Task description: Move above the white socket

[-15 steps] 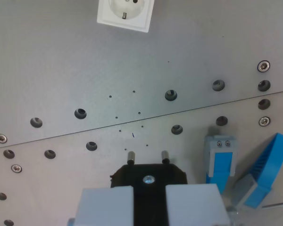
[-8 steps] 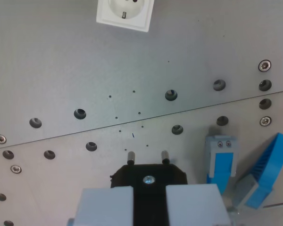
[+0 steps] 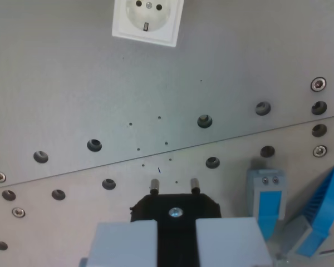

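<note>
The white socket [image 3: 147, 20] lies flat on the grey metal plate at the top of the wrist view, cut off by the upper edge. My gripper [image 3: 176, 233] fills the bottom centre, its two pale grey fingers [image 3: 124, 242] shut on a black plug [image 3: 176, 208]. The plug's two metal pins [image 3: 173, 185] point up the picture toward the socket. A wide stretch of plate separates the pins from the socket, which sits slightly to the wrist view's left of them.
The metal plate [image 3: 72, 83] carries rows of holes and screws along a seam [image 3: 156, 153]. At the wrist view's lower right stand a blue and grey block [image 3: 266, 201] and a blue ribbed part [image 3: 323, 214].
The whole scene has slid down the picture, so the camera has moved toward the socket. More of the socket shows now. The plug stays held the same way.
</note>
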{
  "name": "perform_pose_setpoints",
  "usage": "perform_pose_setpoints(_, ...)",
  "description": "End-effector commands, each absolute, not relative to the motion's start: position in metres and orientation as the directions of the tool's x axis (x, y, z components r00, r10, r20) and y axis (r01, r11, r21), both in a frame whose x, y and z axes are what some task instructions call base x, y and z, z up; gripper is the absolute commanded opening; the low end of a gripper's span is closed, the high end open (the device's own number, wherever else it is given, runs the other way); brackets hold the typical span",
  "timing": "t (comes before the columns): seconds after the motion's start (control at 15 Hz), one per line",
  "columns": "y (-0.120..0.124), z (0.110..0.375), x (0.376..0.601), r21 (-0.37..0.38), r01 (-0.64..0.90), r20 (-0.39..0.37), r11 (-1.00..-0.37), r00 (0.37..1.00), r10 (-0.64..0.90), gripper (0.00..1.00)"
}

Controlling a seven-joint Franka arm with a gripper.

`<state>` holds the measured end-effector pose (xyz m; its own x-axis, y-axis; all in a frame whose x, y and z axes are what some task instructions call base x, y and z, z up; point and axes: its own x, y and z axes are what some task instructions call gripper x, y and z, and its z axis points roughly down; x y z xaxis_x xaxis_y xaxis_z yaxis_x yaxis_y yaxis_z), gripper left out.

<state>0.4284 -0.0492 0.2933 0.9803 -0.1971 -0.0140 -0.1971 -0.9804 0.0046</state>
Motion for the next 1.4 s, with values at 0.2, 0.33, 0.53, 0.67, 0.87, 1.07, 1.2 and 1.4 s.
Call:
perform_pose_setpoints(0.2, -0.046, 0.273, 0.434, -0.006, -0.267, 0.049, -0.964, 0.962, -0.267, 0.0)
perform_pose_setpoints(0.33, -0.046, 0.264, 0.436, -0.007, -0.279, 0.056, -0.96, 0.959, -0.279, 0.0)
perform_pose_setpoints(0.53, -0.045, 0.251, 0.439, -0.01, -0.296, 0.064, -0.955, 0.953, -0.296, 0.0)
perform_pose_setpoints(0.67, -0.044, 0.242, 0.441, -0.012, -0.305, 0.069, -0.952, 0.95, -0.305, 0.0)
perform_pose_setpoints(0.87, -0.044, 0.229, 0.444, -0.014, -0.321, 0.074, -0.947, 0.944, -0.322, 0.0)
perform_pose_setpoints(1.07, -0.043, 0.216, 0.448, -0.015, -0.336, 0.078, -0.942, 0.939, -0.336, 0.0)
perform_pose_setpoints(1.2, -0.043, 0.206, 0.451, -0.013, -0.345, 0.077, -0.939, 0.936, -0.345, 0.0)
perform_pose_setpoints(1.4, -0.043, 0.191, 0.455, -0.015, -0.359, 0.075, -0.933, 0.93, -0.359, 0.0)
